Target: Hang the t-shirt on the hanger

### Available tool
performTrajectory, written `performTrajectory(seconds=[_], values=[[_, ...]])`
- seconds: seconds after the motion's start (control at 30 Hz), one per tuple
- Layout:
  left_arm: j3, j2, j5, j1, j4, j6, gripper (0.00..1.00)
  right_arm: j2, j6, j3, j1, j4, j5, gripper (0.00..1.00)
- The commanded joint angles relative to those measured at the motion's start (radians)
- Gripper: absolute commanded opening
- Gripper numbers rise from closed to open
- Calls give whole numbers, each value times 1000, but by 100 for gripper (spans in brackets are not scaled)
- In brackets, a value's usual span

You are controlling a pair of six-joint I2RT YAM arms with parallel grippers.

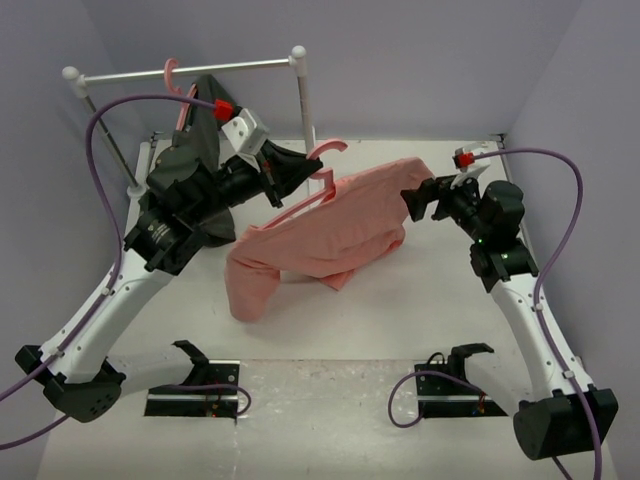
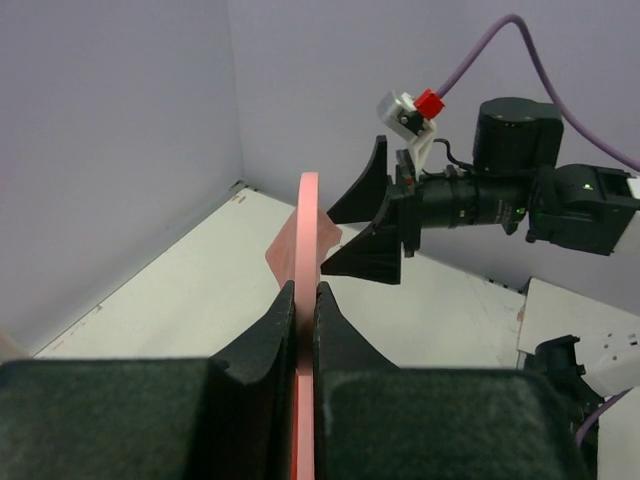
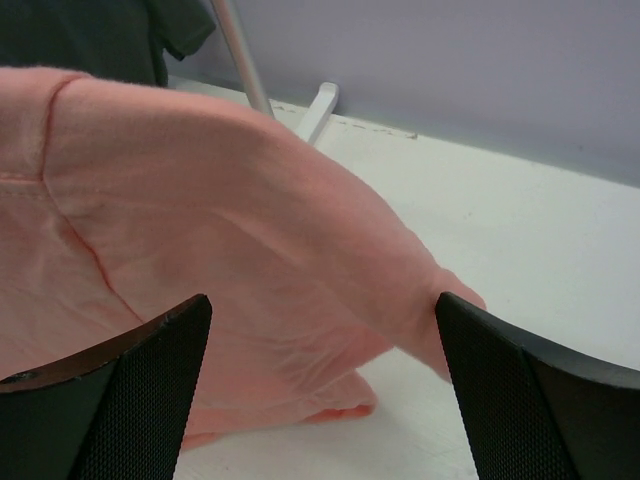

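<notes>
Two pincers meet at one garment. The left pincer [image 2: 305, 292] is clamped tight on the thin pink hanger [image 2: 308, 215], gripping its edge and holding it above the worktop [image 1: 420, 290]. The salmon-pink t-shirt [image 1: 340, 225] is draped over the hanger and stretches from just beyond the left pincer across to the right pincer [image 1: 412, 203]. One end droops above the worktop below the left pincer. The right pincer's jaws stand wide apart, with the shirt's sleeve end lying between them, ungripped. Behind the left pincer, a dark grey shirt [image 1: 205, 110] hangs from a white rail [image 1: 230, 67].
</notes>
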Motion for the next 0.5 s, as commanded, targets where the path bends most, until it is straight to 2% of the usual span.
performTrajectory(seconds=[0.0, 0.03, 0.1, 0.13, 0.17, 0.2, 0.23, 0.3, 0.4, 0.47], values=[[69, -40, 79, 3, 36, -23, 0, 39, -27, 7, 0, 152, -152, 93], [71, -42, 84, 3, 34, -23, 0, 45, -30, 5, 0, 171, -156, 92], [79, -44, 93, 4, 27, -19, 0, 66, -39, 1, -1, 197, -159, 75], [82, -47, 93, 4, 21, -16, 0, 76, -47, 4, -1, 203, -159, 61], [84, -51, 88, 4, 16, -13, 0, 88, -55, 12, -1, 206, -158, 41], [84, -58, 67, 4, 14, -12, 0, 101, -62, 28, -1, 198, -153, 13], [87, -66, 48, 4, 10, -11, 0, 110, -60, 43, -1, 149, -142, 1], [91, -71, -23, 4, -1, -10, 0, 125, -58, 58, -2, 112, -54, 0], [106, -84, -107, 4, -15, -2, 0, 127, -17, 40, -6, 107, 172, 0], [110, -90, -126, 4, -13, 0, 0, 129, 1, 35, -14, 99, 200, 0]])
